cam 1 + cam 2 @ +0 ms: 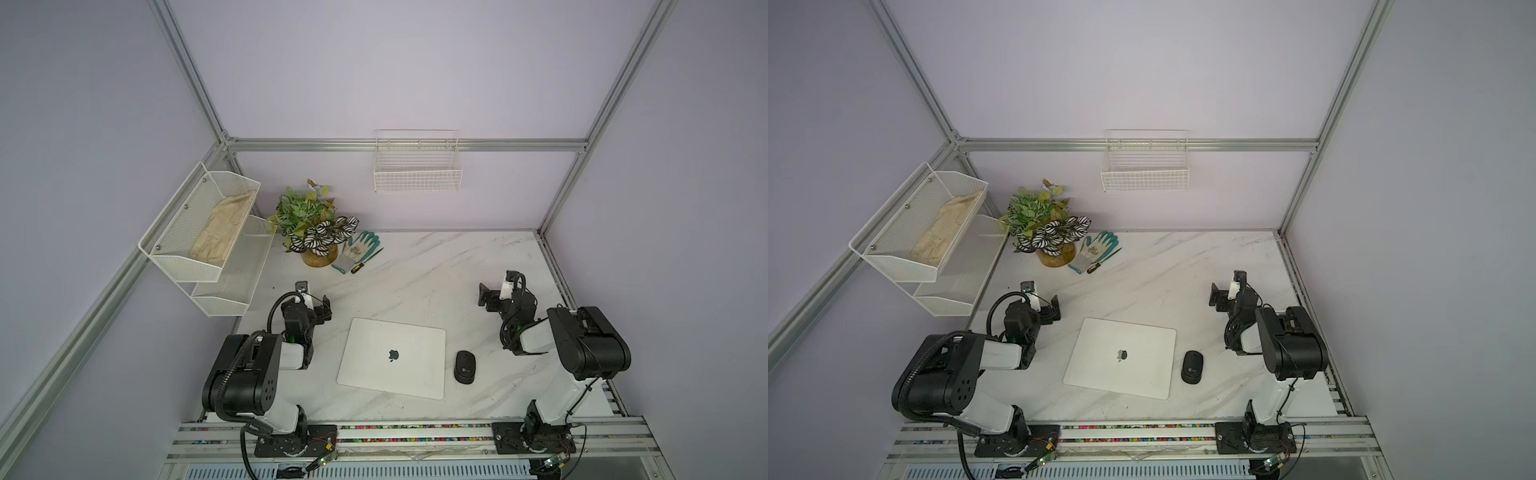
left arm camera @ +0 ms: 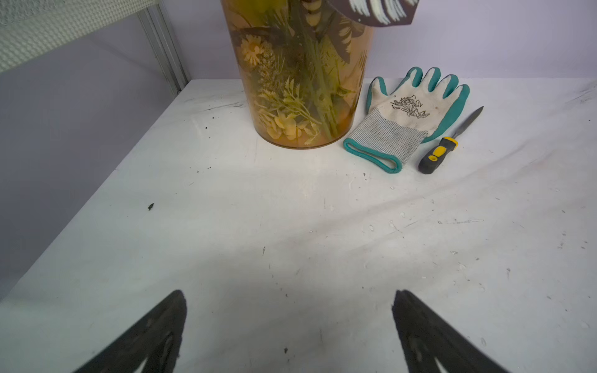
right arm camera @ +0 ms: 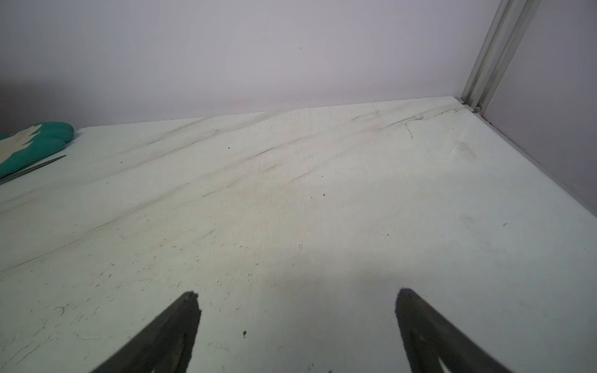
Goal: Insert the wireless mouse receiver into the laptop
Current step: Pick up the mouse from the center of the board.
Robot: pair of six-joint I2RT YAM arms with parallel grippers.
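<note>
The laptop (image 1: 409,374) (image 1: 1100,365) lies shut on the white marble table, silver-white with a dark apple logo, between the two arms in both top views. A black oval mouse (image 1: 464,367) (image 1: 1192,367) sits just right of it. The wireless mouse receiver does not show in any view. My left gripper (image 1: 313,294) (image 1: 1041,294) (image 2: 289,295) hovers behind the laptop's left corner, open and empty over bare table. My right gripper (image 1: 496,284) (image 1: 1226,286) (image 3: 297,293) hangs behind and right of the mouse, open and empty too.
A plant in an amber vase (image 1: 318,253) (image 2: 300,97), a teal-and-white glove (image 1: 361,247) (image 2: 410,109) and a yellow-black handled tool (image 1: 365,261) (image 2: 439,155) sit at the back left. White mesh shelves (image 1: 203,237) jut from the left wall. A wire basket (image 1: 417,170) hangs on the back wall.
</note>
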